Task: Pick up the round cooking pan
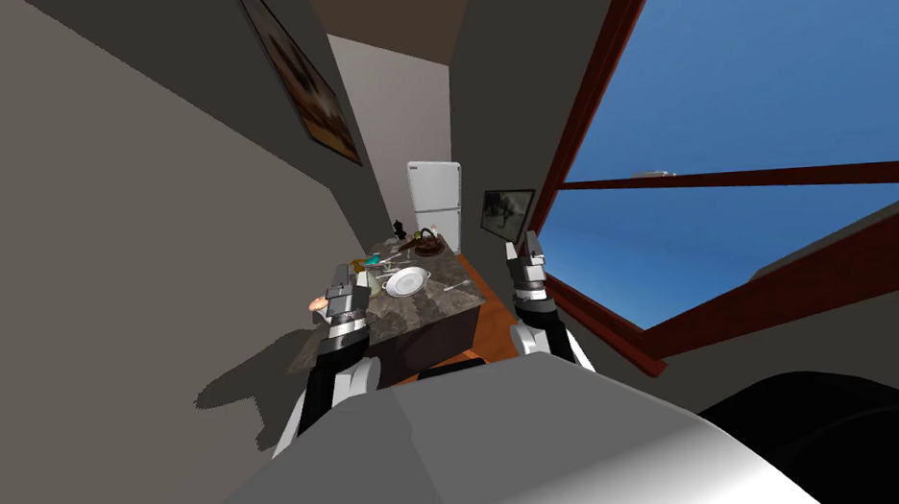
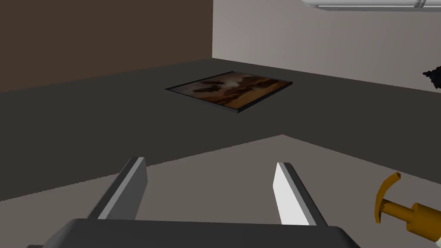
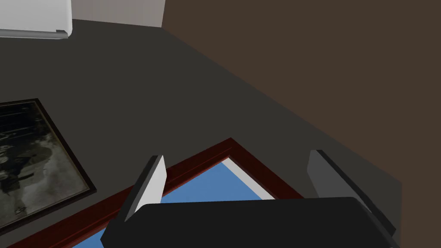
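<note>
The round pan (image 1: 406,281) is white with small side handles and lies on a dark marbled counter (image 1: 436,307) ahead of me. My left gripper (image 1: 344,273) is raised over the counter's left edge, just left of the pan and apart from it. In the left wrist view that gripper (image 2: 209,163) stands open with nothing between its fingers. My right gripper (image 1: 523,246) hangs to the right of the counter, beside the window frame. Its own view has the right gripper (image 3: 237,156) open and empty too.
Farther along the counter sit a brown bowl-like thing (image 1: 427,245), a teal item (image 1: 373,261), a black object (image 1: 398,228) and loose utensils. An ochre pump head (image 2: 405,211) lies close to my left hand. A white fridge (image 1: 435,197) stands behind. Walls close in on both sides.
</note>
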